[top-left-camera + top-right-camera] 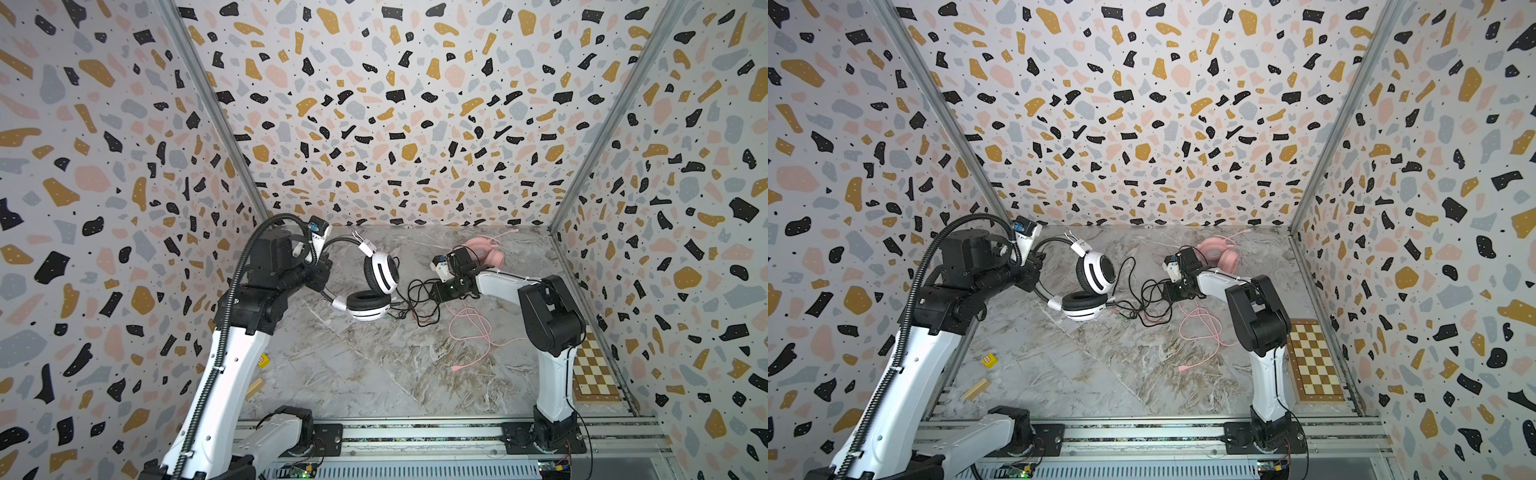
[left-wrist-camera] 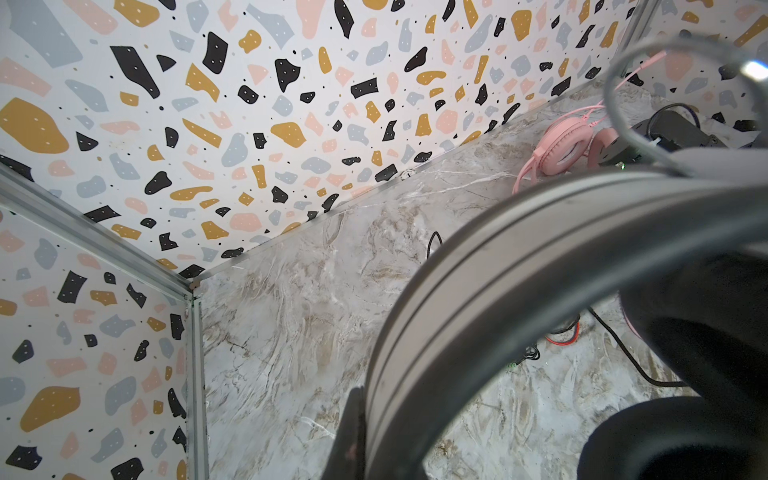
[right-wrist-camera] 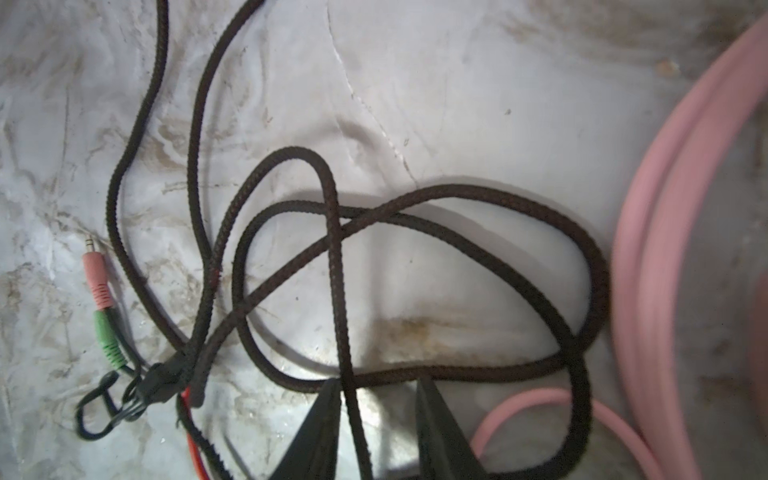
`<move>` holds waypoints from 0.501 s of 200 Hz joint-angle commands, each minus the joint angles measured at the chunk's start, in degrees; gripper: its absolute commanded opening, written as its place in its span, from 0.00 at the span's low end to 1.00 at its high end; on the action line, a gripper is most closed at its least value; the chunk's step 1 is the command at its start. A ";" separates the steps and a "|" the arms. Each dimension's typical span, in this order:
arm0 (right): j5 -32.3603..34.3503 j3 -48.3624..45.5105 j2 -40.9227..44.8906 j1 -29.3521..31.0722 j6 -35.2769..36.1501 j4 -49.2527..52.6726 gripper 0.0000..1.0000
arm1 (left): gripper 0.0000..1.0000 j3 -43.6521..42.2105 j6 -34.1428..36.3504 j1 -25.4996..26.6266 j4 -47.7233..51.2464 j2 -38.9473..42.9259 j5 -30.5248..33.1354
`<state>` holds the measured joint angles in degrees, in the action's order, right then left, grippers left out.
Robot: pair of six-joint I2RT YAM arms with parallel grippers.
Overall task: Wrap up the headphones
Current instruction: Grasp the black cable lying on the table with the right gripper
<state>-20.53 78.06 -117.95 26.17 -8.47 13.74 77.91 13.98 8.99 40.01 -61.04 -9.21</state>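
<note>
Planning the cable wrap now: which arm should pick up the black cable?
Right. The right gripper straddles the black cable, jaws open; the left gripper is shut on the white headset.

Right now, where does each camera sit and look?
Both top views: high in front, looking down on the table; left arm, right arm show.
Left wrist: on its arm, faces back corner; left hand grips white headset.
Right wrist: looks down at black cable inside right hand.
Shared: top and left wrist show the pink headset.
</note>
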 commanded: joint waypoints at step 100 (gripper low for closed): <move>8.54 -2.16 -0.41 1.95 0.70 3.04 0.15 | 0.00 -0.14 -0.63 -0.56 -3.39 1.88 -3.79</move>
<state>-10.66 78.24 -117.91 30.06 -7.01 13.23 77.65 14.24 8.91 40.60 -60.58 -10.70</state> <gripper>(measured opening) 0.215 0.061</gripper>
